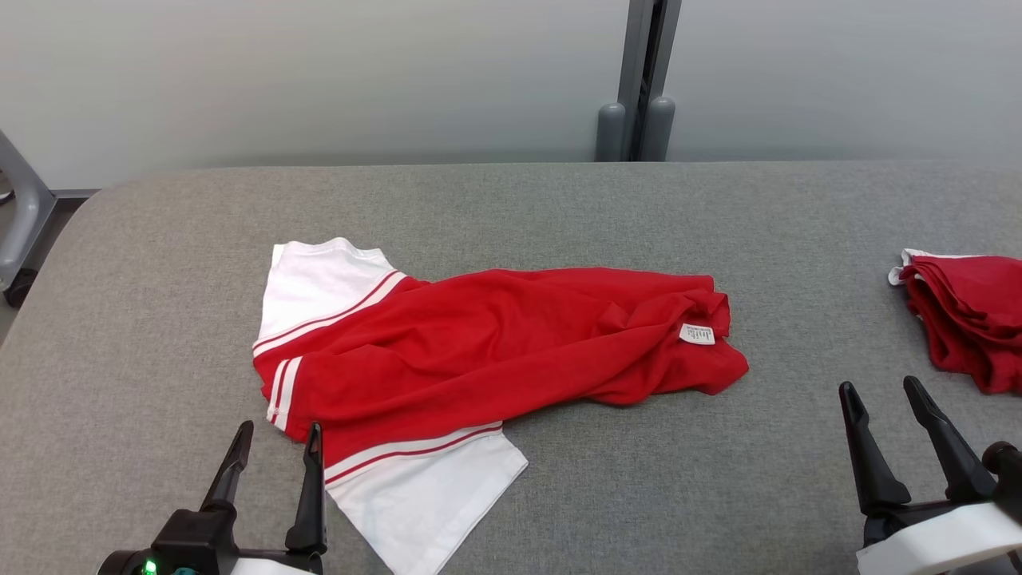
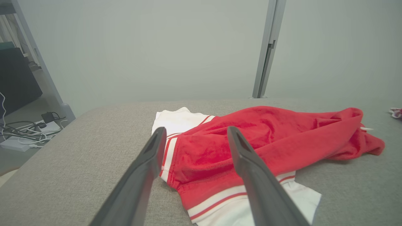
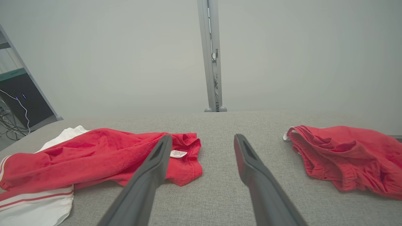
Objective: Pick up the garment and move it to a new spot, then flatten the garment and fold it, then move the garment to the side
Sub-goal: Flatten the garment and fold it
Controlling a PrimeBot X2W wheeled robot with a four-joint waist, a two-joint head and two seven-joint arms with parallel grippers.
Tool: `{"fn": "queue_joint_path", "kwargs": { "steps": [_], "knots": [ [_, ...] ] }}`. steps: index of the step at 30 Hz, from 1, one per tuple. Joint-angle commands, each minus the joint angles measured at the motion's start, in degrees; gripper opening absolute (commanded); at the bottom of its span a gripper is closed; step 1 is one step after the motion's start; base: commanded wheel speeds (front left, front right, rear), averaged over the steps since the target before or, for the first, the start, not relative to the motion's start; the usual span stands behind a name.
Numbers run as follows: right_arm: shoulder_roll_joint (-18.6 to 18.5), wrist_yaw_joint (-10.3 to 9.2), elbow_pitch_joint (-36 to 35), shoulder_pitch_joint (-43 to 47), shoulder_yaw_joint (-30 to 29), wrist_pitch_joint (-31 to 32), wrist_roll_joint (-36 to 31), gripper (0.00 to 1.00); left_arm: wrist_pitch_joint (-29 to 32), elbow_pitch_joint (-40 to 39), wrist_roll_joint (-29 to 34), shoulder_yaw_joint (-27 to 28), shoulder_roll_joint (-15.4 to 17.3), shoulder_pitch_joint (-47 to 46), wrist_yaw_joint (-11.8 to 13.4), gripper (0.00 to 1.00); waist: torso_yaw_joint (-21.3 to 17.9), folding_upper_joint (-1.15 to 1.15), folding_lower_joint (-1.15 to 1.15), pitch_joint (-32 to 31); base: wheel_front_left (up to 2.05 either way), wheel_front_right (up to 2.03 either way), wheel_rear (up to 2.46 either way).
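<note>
The garment [image 1: 495, 343], a red shirt with white sleeves and red-and-white striped bands, lay loosely bunched on the grey fabric-covered desk [image 1: 559, 208], left of the middle in the head view. Its red body was rumpled and stretched crosswise. One white sleeve [image 1: 319, 279] pointed toward the far left and the other [image 1: 423, 495] spread flat toward the near edge. A small white label [image 1: 696, 334] showed at the crumpled right end.

The left claw [image 1: 279, 429] stood at the garment's near-left corner, its two dark fingers spread apart and holding nothing. The tip of its inner finger [image 1: 314, 447] sat at the red hem. Whether it touched the cloth could not be told. In the left wrist view the fingers framed the striped band and the red fold beside it.

The right claw [image 1: 879, 386] was also spread wide and empty, over bare desk, apart from the garment's right end. A second red garment [image 1: 970, 319] lay heaped at the desk's far right edge, beyond that claw. Behind the desk rose a pale wall [image 1: 319, 72] and a grey upright post [image 1: 643, 80].
</note>
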Motion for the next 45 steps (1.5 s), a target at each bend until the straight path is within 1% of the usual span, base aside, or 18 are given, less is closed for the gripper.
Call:
{"fn": "queue_joint_path", "kwargs": {
  "steps": [1,6,10,13,18,21,26,27,28,29,31,36,39,40,45],
  "knots": [
    [-0.11,0.02,-0.34,0.05,-0.34,0.09,-0.27,1.0,-0.05,-0.3,0.38,0.02,0.23,-0.13,0.18,1.0,0.06,0.0,0.0,0.05,0.0,0.0,0.0],
    [-0.06,0.02,-0.57,-0.59,-0.56,0.14,-0.34,1.0,0.83,-0.42,0.66,-0.95,0.47,-0.96,-0.26,1.0,0.45,0.0,0.0,0.61,0.0,0.0,0.0],
    [-0.08,0.02,-0.79,-1.2,-0.32,0.23,-0.22,1.0,4.32,1.31,-0.97,-2.68,-0.55,-0.85,-1.12,1.0,0.96,0.0,0.0,1.43,0.0,0.0,0.0],
    [-0.19,0.02,-0.74,-1.29,-0.08,0.29,0.05,1.0,8.37,4.16,-3.27,-4.14,-1.48,-0.48,-2.43,1.0,1.26,0.0,0.0,2.24,0.0,0.0,0.0],
    [-0.36,0.02,-0.73,-1.77,0.43,0.36,0.38,1.0,13.32,10.66,-7.2,-6.21,-3.74,0.21,-4.73,1.0,1.31,0.0,0.0,3.56,0.0,0.0,0.0],
    [-0.52,0.02,-0.82,-2.14,0.42,0.32,0.5,1.0,14.72,13.82,-8.92,-7.16,-4.75,-0.19,-6.1,1.0,1.28,0.0,0.0,4.33,0.0,0.0,0.0],
    [-0.89,0.02,-0.66,-2.56,0.24,0.35,0.85,1.0,15.99,17.81,-10.99,-9.28,-6.75,-1.29,-9.44,1.0,1.2,0.0,0.0,5.17,0.0,0.0,0.0],
    [-0.96,0.02,-0.62,-2.59,0.17,0.31,0.9,1.0,15.83,18.26,-11.01,-9.66,-6.82,-1.73,-9.99,0.74,1.2,0.0,0.0,5.29,0.0,0.0,0.0],
    [-0.97,0.02,-0.58,-2.68,0.07,0.25,0.95,1.0,15.55,18.53,-11.15,-9.98,-6.99,-1.99,-10.47,0.11,1.21,0.0,0.0,5.41,0.0,0.0,0.0],
    [-0.99,0.02,-0.54,-2.74,-0.08,0.16,0.98,1.0,15.0,18.66,-10.96,-10.15,-7.06,-2.27,-10.66,0.0,1.26,0.0,0.0,5.52,0.0,0.0,0.0],
    [-1.08,0.02,-0.29,-3.02,-0.37,-0.11,1.05,1.0,13.61,18.75,-10.42,-10.0,-6.95,-3.23,-10.73,0.0,1.35,0.0,0.0,5.84,0.0,0.0,0.0],
    [-2.18,0.02,2.0,-4.72,-0.54,-0.79,1.06,1.0,9.72,17.95,-9.47,-8.36,-6.14,-5.54,-9.69,0.0,1.92,0.0,0.0,7.4,0.0,0.0,0.0],
    [-3.2,0.02,5.03,-6.98,0.37,-1.53,1.82,1.0,9.28,18.07,-9.12,-8.22,-5.88,-6.85,-9.75,0.0,2.46,0.0,0.0,9.15,0.0,0.0,0.0],
    [-3.2,0.02,5.03,-6.98,0.37,-1.53,1.82,1.0,9.28,18.07,-9.12,-8.22,-5.88,-6.85,-9.75,0.0,2.46,0.0,0.0,9.15,0.0,0.0,0.0],
    [-4.87,0.02,10.52,-12.24,2.3,-3.06,3.42,1.0,8.92,18.45,-8.46,-8.85,-6.1,-9.55,-9.98,0.0,4.06,0.0,0.0,13.06,0.0,0.0,0.0]
  ]
}}
